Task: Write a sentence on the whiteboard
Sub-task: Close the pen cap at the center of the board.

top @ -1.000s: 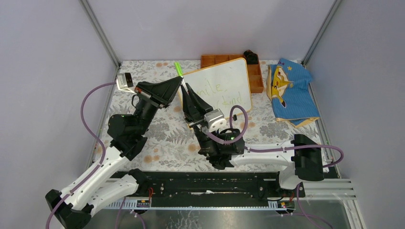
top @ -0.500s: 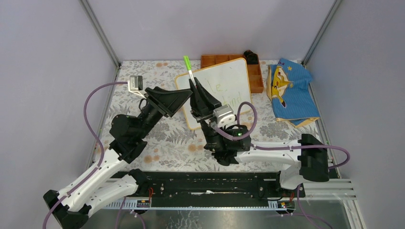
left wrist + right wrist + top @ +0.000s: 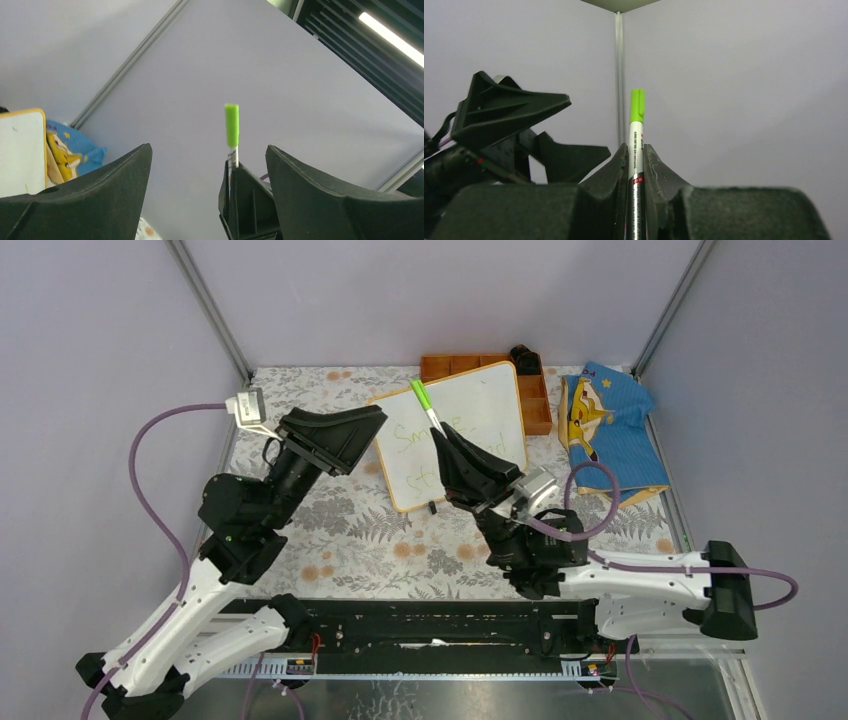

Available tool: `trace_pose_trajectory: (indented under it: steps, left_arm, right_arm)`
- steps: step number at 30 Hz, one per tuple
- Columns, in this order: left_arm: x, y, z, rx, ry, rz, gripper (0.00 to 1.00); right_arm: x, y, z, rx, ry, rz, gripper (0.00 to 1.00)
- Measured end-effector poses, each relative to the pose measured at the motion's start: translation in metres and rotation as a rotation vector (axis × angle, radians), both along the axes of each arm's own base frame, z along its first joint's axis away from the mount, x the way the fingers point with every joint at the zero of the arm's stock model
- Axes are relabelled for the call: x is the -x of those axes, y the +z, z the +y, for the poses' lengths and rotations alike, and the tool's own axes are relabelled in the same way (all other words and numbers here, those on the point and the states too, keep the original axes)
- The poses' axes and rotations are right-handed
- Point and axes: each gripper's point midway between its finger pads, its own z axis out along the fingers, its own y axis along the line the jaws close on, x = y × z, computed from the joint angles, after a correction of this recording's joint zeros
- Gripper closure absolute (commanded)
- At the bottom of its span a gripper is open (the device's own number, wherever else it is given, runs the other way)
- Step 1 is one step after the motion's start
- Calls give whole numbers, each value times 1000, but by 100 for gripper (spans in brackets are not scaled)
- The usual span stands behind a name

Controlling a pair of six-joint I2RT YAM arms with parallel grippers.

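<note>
Scanning top view: whiteboard (image 3: 490, 405) at rear centre, sentence (image 3: 408, 437) on it; our right gripper (image 3: 447, 436), over writing, is too high to smear ink.
L wrist: left gripper (image 3: 209, 150) apart, empty; whiteboard corner far below, no bump risk.
R wrist: jaws clamped on green marker (image 3: 636, 150); may slip.

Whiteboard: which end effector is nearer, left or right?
Right. The right end effector, holding the marker, is over the whiteboard; the left end effector is beside its left edge.

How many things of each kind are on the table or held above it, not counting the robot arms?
whiteboard: 1
marker: 1
orange tray: 1
blue cloth: 1
black object at the tray: 1
Total: 5
</note>
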Motion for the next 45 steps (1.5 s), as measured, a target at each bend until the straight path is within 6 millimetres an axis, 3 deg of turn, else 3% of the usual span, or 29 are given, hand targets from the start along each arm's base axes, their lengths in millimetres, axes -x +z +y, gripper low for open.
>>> trace_pose_trajectory:
  steps: [7,16,30,36,45]
  left_arm:
    - [2,20,-4,-24,3,-74,13]
    - [-8,4,-34,-103,-82,-62,18]
    - [1,13,-30,-85,-93,-97,44]
    - [4,15,-27,-77,-92,-105,48]
    - [4,11,-28,-66,-103,-93,67]
  right_arm:
    - [20,2,-4,28,151,7,100]
    - [27,-14,13,104,232,34,100]
    - [27,-20,16,120,239,45,100]
    - [26,-21,16,121,237,46,100]
    - [26,-21,16,116,233,48,100]
